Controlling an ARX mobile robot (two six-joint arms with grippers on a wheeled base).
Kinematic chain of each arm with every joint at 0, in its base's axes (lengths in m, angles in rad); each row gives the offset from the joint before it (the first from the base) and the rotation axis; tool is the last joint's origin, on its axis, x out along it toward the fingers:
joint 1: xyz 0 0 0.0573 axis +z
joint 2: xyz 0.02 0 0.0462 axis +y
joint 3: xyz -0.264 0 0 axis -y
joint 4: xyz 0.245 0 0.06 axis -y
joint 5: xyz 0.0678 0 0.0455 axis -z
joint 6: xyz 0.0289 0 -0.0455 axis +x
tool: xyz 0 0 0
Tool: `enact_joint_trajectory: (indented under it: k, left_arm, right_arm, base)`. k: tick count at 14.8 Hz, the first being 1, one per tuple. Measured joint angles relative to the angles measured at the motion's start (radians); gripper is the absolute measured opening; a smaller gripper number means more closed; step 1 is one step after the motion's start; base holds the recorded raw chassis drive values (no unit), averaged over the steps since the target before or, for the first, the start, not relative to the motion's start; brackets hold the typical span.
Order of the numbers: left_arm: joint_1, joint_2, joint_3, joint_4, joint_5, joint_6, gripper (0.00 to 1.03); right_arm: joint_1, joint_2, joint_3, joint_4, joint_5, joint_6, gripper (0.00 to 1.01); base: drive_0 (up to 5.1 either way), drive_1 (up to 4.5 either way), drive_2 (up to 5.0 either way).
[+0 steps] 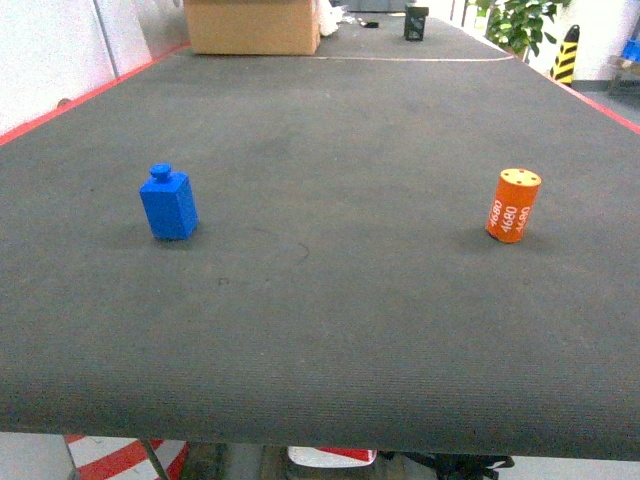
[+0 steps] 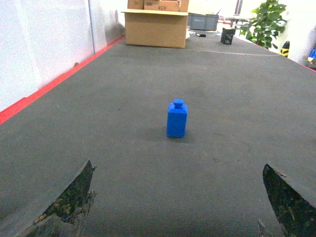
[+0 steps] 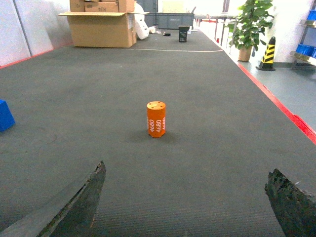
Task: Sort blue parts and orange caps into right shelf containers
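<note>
On the mat, the part stands at 9 o'clock, the cap at 3, the box at 12.

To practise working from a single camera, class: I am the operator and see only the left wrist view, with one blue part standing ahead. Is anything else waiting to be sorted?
Observer: Yes. The head view shows an orange cap standing upright, far to the right of the blue part.
Operator: Is the right gripper holding anything?
Observer: No. The right gripper is open and empty, with the cap ahead of it.
Operator: What lies beyond that side?
Observer: A yellow-and-black cone on the floor.
</note>
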Motion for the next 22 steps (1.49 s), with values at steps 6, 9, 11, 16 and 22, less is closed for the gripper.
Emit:
enact_joint_trajectory:
  k: [6, 9, 11, 16, 22]
  left_arm:
    - [0.000, 0.000, 0.000, 0.000, 0.000, 0.000, 0.98]
    - [0.000, 0.000, 0.000, 0.001, 0.000, 0.000, 0.98]
    - [0.000, 0.000, 0.000, 0.000, 0.000, 0.000, 0.98]
    - [0.000, 0.000, 0.000, 0.000, 0.000, 0.000, 0.98]
    - [0.000, 0.000, 0.000, 0.000, 0.000, 0.000, 0.98]
  right_arm:
    - [0.000, 0.000, 0.000, 0.000, 0.000, 0.000, 0.98]
    - [0.000, 0.000, 0.000, 0.001, 0.000, 0.000, 0.98]
    - [0.000, 0.000, 0.000, 0.000, 0.000, 0.000, 0.98]
    - [0.000, 0.000, 0.000, 0.000, 0.000, 0.000, 0.98]
    - [0.000, 0.000, 0.000, 0.000, 0.000, 0.000, 0.98]
  base:
    - [0.0, 0.00, 0.0]
    - [0.0, 0.00, 0.0]
    - [0.0, 0.00, 0.0]
    - [0.0, 0.00, 0.0]
    - [0.0, 0.00, 0.0]
